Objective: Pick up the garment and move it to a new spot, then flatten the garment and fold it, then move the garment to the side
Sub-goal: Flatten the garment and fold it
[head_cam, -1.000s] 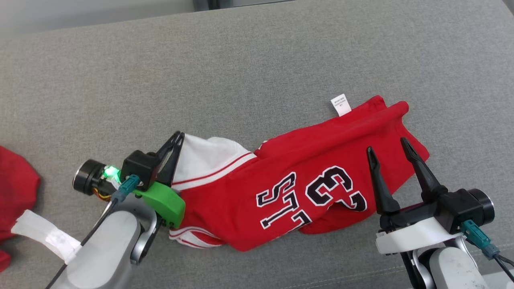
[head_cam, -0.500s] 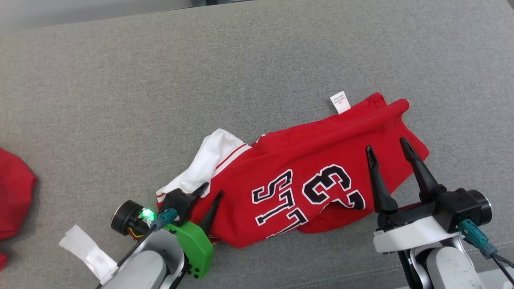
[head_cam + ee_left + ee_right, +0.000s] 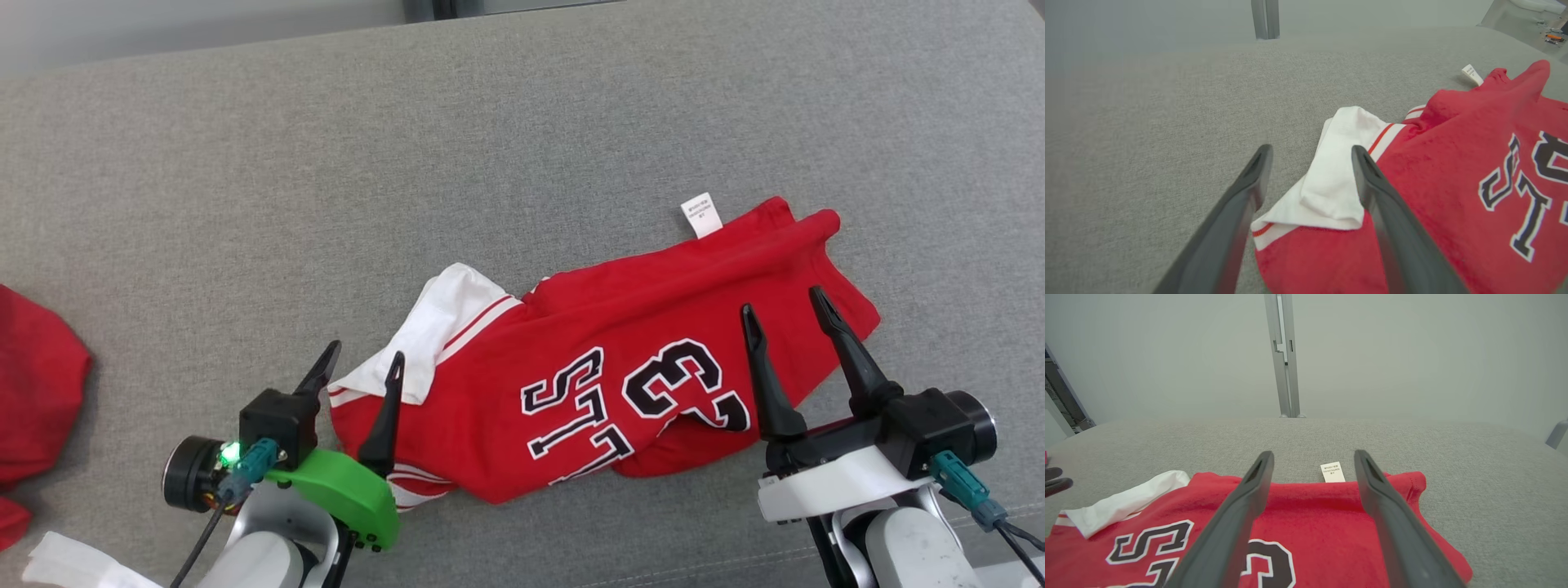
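Note:
A red jersey (image 3: 637, 359) with black-and-white lettering lies folded on the grey cushion, its white sleeve (image 3: 437, 327) doubled over at the left end and a small white label (image 3: 700, 216) sticking out at the far edge. My left gripper (image 3: 363, 359) stands open at the jersey's left end, one finger beside the white sleeve (image 3: 1335, 183), nothing between the fingers. My right gripper (image 3: 784, 306) is open over the jersey's right end (image 3: 1306, 522), holding nothing.
Another red garment (image 3: 33, 400) lies at the left edge of the grey cushion (image 3: 326, 163). A white strip (image 3: 65, 567) is wrapped on my left forearm. A metal post (image 3: 1284, 355) stands behind the cushion's far edge.
My left gripper let go of the white sleeve end, dropped back toward me, then opened beside it. The sleeve now lies folded over. The right gripper has barely moved.

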Available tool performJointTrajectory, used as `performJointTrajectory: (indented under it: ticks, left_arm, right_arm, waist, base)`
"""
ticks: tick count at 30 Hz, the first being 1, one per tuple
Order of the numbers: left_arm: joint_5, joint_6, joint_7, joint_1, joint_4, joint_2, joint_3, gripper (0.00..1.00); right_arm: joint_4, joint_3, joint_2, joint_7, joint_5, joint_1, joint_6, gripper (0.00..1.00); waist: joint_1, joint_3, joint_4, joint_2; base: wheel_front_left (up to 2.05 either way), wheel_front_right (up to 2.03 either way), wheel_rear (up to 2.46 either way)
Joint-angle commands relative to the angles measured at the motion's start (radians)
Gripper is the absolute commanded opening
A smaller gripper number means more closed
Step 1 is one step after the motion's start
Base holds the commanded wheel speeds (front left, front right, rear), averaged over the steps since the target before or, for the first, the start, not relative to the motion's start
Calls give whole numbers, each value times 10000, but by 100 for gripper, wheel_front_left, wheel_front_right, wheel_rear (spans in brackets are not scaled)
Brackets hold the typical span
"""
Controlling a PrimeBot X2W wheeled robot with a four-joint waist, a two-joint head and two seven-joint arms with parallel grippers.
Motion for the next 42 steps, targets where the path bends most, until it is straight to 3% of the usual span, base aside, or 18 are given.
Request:
performJointTrajectory:
  ticks: [1, 9, 14, 16, 17, 18, 28, 33, 37, 42]
  left_arm:
    - [-176, 35, 119, 126, 64, 77, 60, 100]
    - [-309, -332, 623, -356, 1300, -192, -297, 100]
    - [-203, -281, 422, -539, 1777, -346, -350, 99]
    - [-182, -291, 342, -614, 1917, -361, -359, 47]
    - [-171, -297, 307, -632, 1954, -376, -369, 12]
    - [-163, -309, 269, -657, 1989, -400, -381, 0]
    - [-34, -346, -455, -879, 1837, -304, -254, 0]
    - [407, -137, -1091, -1142, 1161, 67, -104, 0]
    - [741, 15, -1299, -1222, 437, 484, 4, 0]
    - [896, 298, -1121, -978, -400, 903, 147, 0]
  right_arm:
    - [29, 60, -36, 2, -38, 62, 2, 100]
    - [68, 239, -105, 3, 33, -174, 2, 100]
    - [30, 169, -115, 3, 30, -102, 2, 100]
    - [41, 159, -103, 3, 31, -63, 2, 100]
    - [51, 150, -98, 3, 34, -55, 2, 100]
    - [62, 136, -94, 2, 36, -47, 2, 100]
    - [36, -3, -51, 3, 55, -133, 2, 100]
    - [383, -361, -220, 2, 858, -418, 2, 100]
    - [1163, -283, -924, 2, 2042, -926, 4, 100]
    - [2964, 545, -2645, 240, 3113, -2517, 2, 100]
  waist:
    - [0, -7, -2, -1]
    - [0, 49, -147, -1]
    - [0, 74, -262, -1]
    - [0, 73, -293, -1]
    - [0, 71, -299, -1]
    - [0, 69, -300, -1]
    - [0, 104, -157, -1]
    - [0, 233, 55, -1]
    - [0, 355, 173, -1]
    - [0, 600, 265, -1]
  base:
    - [0, 0, 0]
    - [0, 0, 0]
    - [0, 0, 0]
    - [0, 0, 0]
    - [0, 0, 0]
    - [0, 0, 0]
    - [0, 0, 0]
    - [0, 0, 0]
    - [0, 0, 0]
    - [0, 0, 0]
